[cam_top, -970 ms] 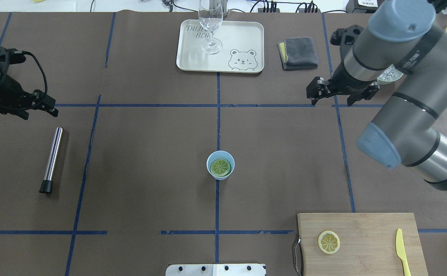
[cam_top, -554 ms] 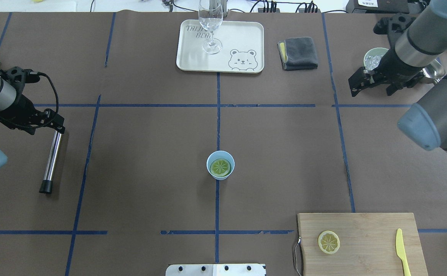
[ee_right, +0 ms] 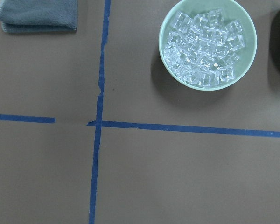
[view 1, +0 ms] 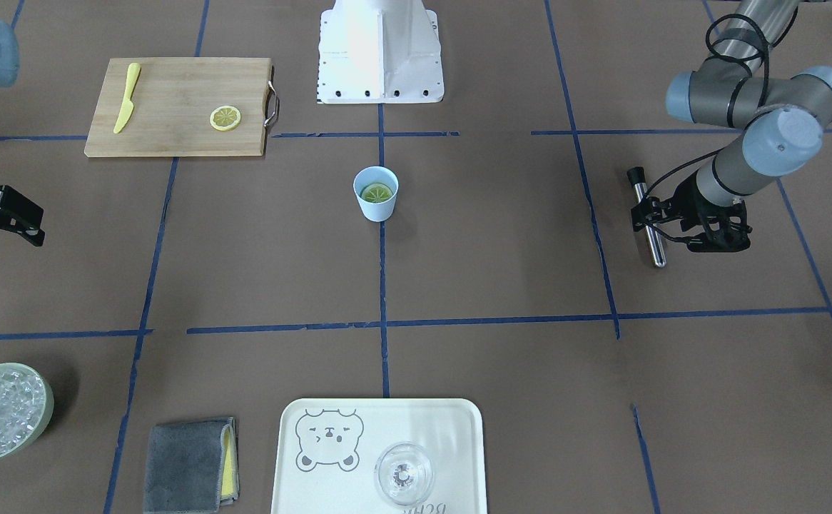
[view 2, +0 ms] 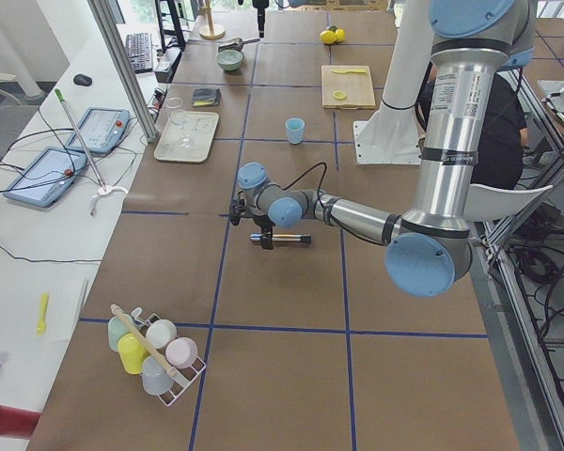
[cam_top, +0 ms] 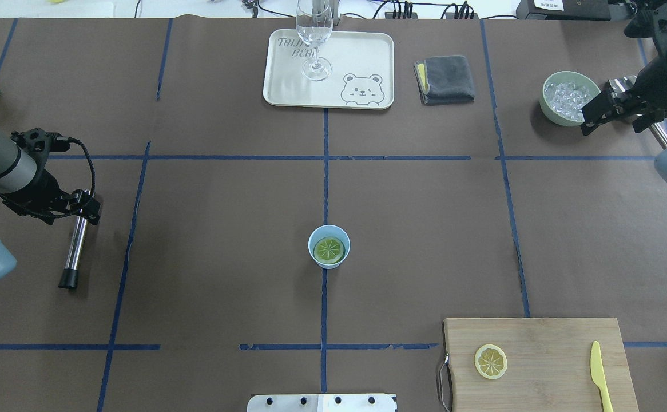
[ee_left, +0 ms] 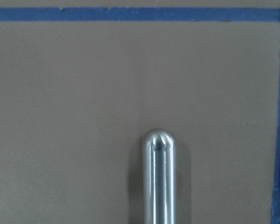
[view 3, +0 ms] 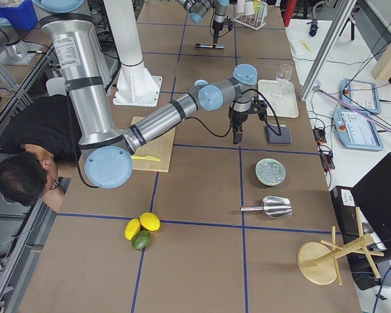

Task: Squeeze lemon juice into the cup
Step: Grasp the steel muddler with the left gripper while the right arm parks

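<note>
The light-blue cup [cam_top: 329, 246] stands at the table's middle and also shows in the front-facing view [view 1: 376, 193]. The lemon [cam_top: 329, 250] lies inside it with its cut face up [view 1: 377, 191]. My left gripper [cam_top: 84, 207] is far to the left of the cup. It hangs open over the upper end of a steel rod [cam_top: 76, 246] and holds nothing. My right gripper [cam_top: 612, 127] is open and empty at the far right, beside the bowl of ice [cam_top: 565, 97]. Both grippers are far from the cup.
A wooden cutting board [cam_top: 539, 343] at the front right carries a flat lemon slice [cam_top: 490, 361] and a yellow knife [cam_top: 599, 375]. A tray [cam_top: 368, 51] with a clear glass [cam_top: 314, 34] and a grey cloth [cam_top: 447, 79] lie at the back. A metal scoop [view 3: 270, 207] lies near the ice bowl.
My left gripper moved toward the front onto the steel rod's upper end. My right arm swung right and back, uncovering the ice bowl. Cup and lemon did not move.
</note>
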Controlling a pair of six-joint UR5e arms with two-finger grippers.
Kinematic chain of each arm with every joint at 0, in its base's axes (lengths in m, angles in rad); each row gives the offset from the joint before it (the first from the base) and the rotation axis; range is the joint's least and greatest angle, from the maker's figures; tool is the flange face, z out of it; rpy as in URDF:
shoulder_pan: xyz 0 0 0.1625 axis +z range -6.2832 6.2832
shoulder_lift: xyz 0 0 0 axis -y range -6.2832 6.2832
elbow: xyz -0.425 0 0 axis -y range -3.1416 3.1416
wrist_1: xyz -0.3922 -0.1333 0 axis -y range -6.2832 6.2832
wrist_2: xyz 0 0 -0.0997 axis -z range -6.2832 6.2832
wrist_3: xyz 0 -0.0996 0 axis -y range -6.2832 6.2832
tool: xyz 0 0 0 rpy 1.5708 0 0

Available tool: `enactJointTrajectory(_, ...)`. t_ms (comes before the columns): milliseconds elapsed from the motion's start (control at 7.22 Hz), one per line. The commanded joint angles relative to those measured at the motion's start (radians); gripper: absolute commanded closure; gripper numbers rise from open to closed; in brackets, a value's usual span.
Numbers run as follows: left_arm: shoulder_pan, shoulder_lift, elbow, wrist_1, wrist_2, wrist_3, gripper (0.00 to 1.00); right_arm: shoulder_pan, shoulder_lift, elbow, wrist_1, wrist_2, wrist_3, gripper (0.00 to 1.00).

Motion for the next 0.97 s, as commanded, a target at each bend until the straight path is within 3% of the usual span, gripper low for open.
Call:
enactJointTrajectory(0, 0.014, -0.013, 0.029, -0.001, 0.006, 0.000, 0.00, 0.014, -0.004, 0.002, 0.000, 0.006, -0.005, 0.00)
enactJointTrajectory(139, 0.017, -0.016, 0.030, -0.001, 0.019, 0.000, 0.05, 0.021, -0.004, 0.002, 0.000, 0.008, -0.005, 0.00)
enactJointTrajectory(277, 0.017, -0.015, 0.027, -0.004, 0.019, -0.002, 0.27, 0.021, -0.004, 0.002, 0.000, 0.008, -0.007, 0.00)
enactJointTrajectory(554, 0.017, -0.010, 0.016, -0.001, 0.019, -0.005, 0.88, 0.022, -0.006, 0.003, 0.000, 0.009, -0.007, 0.00)
enactJointTrajectory(693, 0.015, -0.010, 0.011, -0.001, 0.019, -0.005, 1.00, 0.022, -0.006, 0.003, 0.000, 0.009, -0.007, 0.00)
enactJointTrajectory(831, 0.012, -0.002, -0.009, -0.001, 0.023, -0.003, 1.00, 0.022, -0.006, 0.003, 0.000, 0.009, -0.007, 0.00)
